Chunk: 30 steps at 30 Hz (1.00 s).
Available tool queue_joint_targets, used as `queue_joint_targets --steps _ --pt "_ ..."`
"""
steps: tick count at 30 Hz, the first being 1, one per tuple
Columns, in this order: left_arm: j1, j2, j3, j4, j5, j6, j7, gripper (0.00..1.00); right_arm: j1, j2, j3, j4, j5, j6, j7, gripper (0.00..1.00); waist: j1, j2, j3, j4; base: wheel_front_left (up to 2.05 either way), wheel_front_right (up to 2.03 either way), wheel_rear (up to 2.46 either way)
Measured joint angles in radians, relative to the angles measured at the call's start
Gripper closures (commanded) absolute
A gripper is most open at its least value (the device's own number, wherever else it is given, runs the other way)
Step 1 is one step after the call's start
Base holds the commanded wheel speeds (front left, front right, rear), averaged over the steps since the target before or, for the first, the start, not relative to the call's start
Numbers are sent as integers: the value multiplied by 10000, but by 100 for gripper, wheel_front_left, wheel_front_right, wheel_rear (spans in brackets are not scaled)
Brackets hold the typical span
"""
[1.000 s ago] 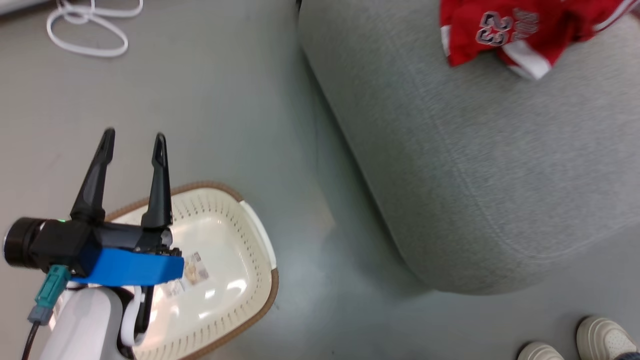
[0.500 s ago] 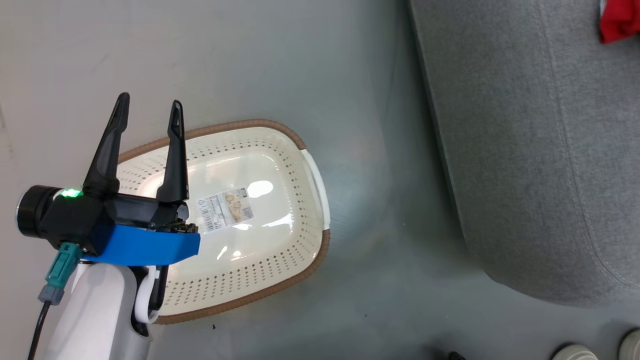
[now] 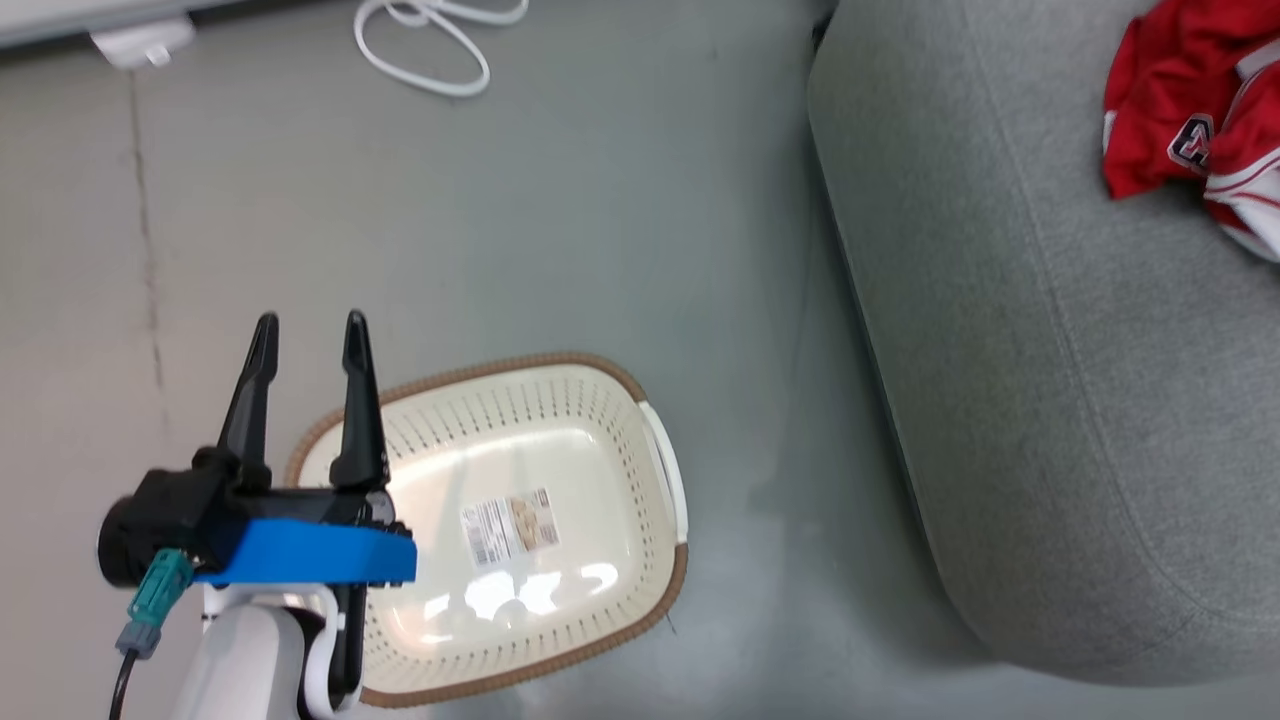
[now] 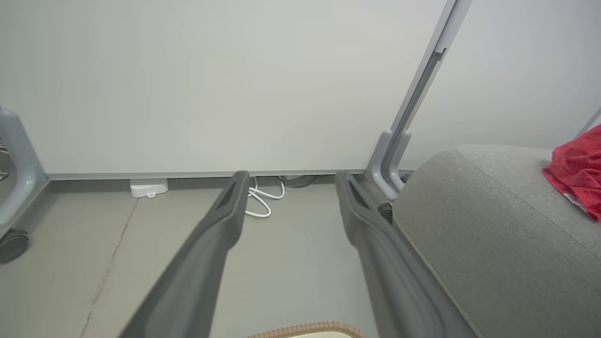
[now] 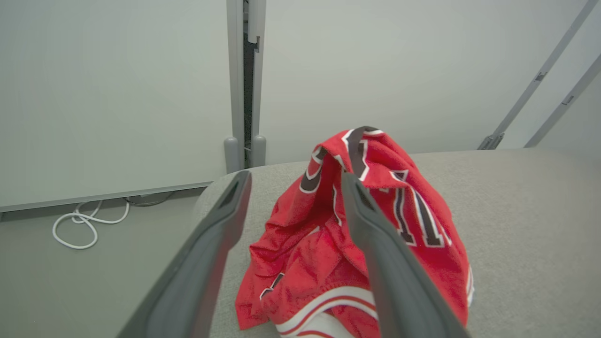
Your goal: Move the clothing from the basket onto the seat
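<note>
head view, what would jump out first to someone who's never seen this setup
The bright red clothing heaped on the light-grey seat, at the head view's top right, stands out most. Next comes the cream basket on the floor at lower left, bare but for a label, with the left gripper open over its left end.

Head cam: high, aimed steeply down at floor (image 3: 600, 200), basket (image 3: 560, 395), seat (image 3: 1000, 350) edge. L wrist cam: low, roughly level, facing wall (image 4: 235, 70) along left end effector (image 4: 291, 174). R wrist cam: close over seat, facing clothing (image 5: 338, 234). Shared by all three: seat, clothing, white cable (image 3: 430, 50).
</note>
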Motion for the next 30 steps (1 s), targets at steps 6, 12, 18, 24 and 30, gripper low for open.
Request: queue_joint_targets --steps 6,12,18,24,30 --pt "1063 -355 696 343 -50 8 -2 0 2068 765 803 -1365 441 0 -525 0 -1 0 -1421 203 0 0 0" --pt "2111 -510 1413 602 -40 228 -2 0 3898 1450 1829 -2360 211 0 -1101 0 -3 1 -2842 399 0 0 0" --pt "2894 -635 1755 819 12 263 -2 0 5543 2050 2288 -2918 -360 -2 -1835 0 -4 1 -4050 718 0 0 0" --pt "3394 -652 1875 890 136 88 -4 0 6660 2638 2422 -3020 -380 0 -2305 0 -3 1 -4735 1273 0 0 0" --pt "3697 -656 1960 995 217 -73 -8 0 7484 3087 2477 -2961 -550 -2 -2560 0 -2 1 -5162 1711 0 0 0"
